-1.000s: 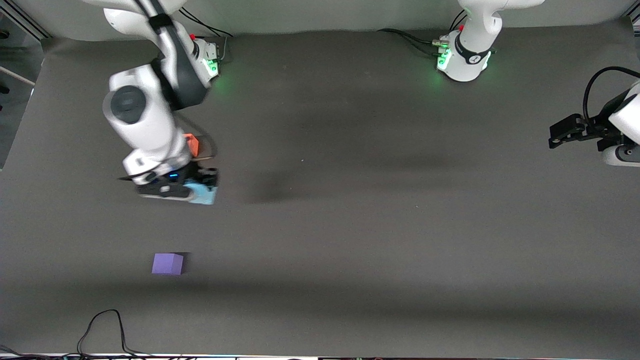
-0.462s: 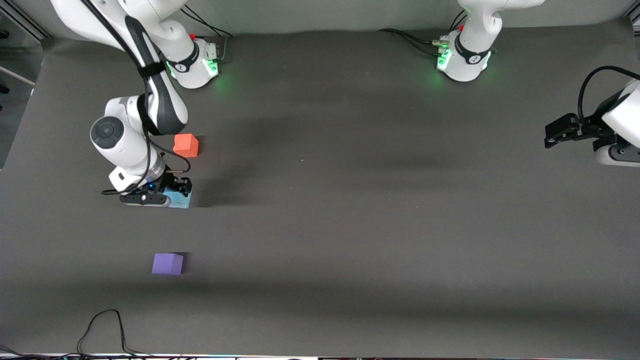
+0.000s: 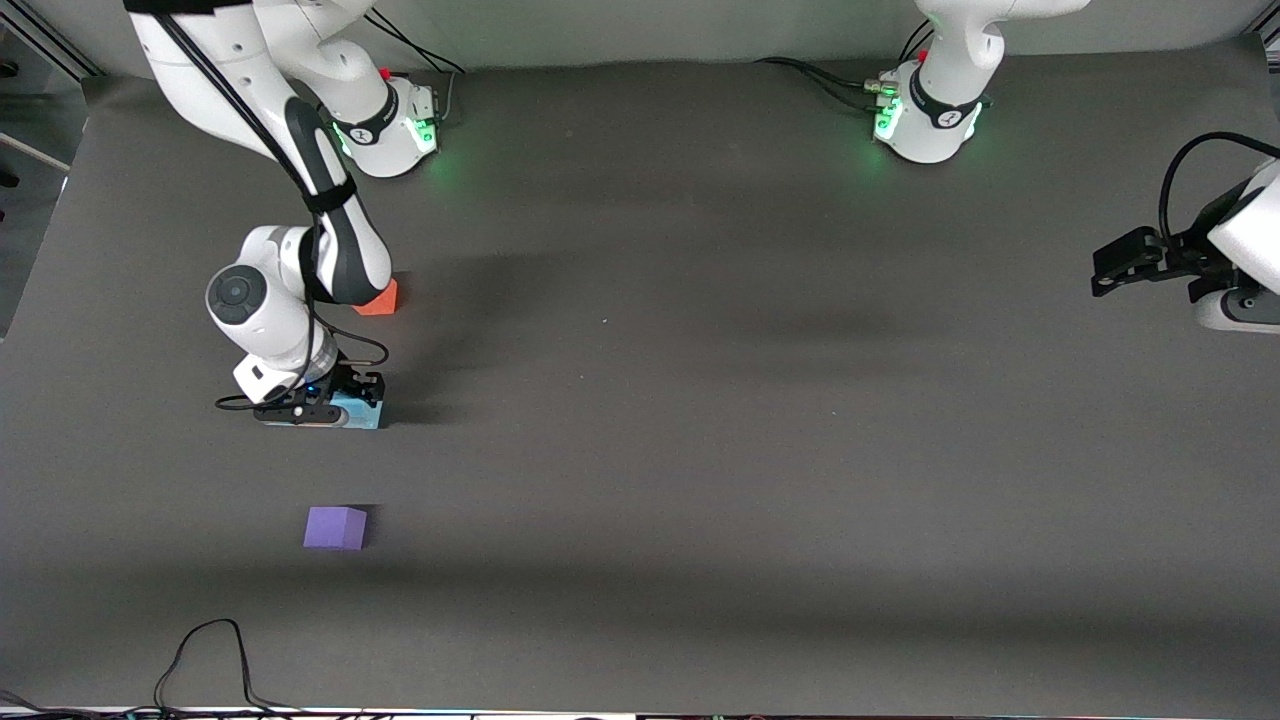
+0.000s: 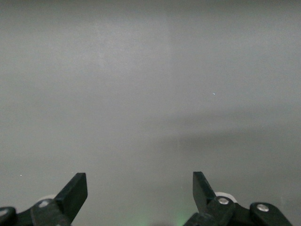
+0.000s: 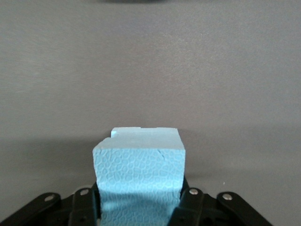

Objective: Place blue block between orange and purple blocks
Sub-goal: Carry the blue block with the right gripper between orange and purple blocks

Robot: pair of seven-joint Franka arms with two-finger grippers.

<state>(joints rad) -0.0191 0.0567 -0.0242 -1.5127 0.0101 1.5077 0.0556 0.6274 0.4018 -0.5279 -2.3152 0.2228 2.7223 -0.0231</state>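
My right gripper (image 3: 345, 405) is shut on the blue block (image 3: 362, 412), a light sky-blue cube, low at the table mat between the other two cubes. In the right wrist view the blue block (image 5: 139, 174) sits clamped between the fingers (image 5: 188, 207). The orange block (image 3: 385, 300) lies nearer the right arm's base, partly hidden by the right arm. The purple block (image 3: 336, 527) lies nearer the front camera than the blue block. My left gripper (image 3: 1125, 262) is open and empty, waiting at the left arm's end of the table; its fingertips (image 4: 75, 190) show over bare mat.
A dark grey mat (image 3: 700, 400) covers the table. A black cable (image 3: 200, 660) loops at the edge nearest the front camera. The arm bases (image 3: 925, 120) stand along the edge farthest from that camera.
My right gripper has carried the blue block toward the right arm's end of the table and down, then slightly nearer the front camera. The right arm again covers part of the orange block. The left arm barely moved.
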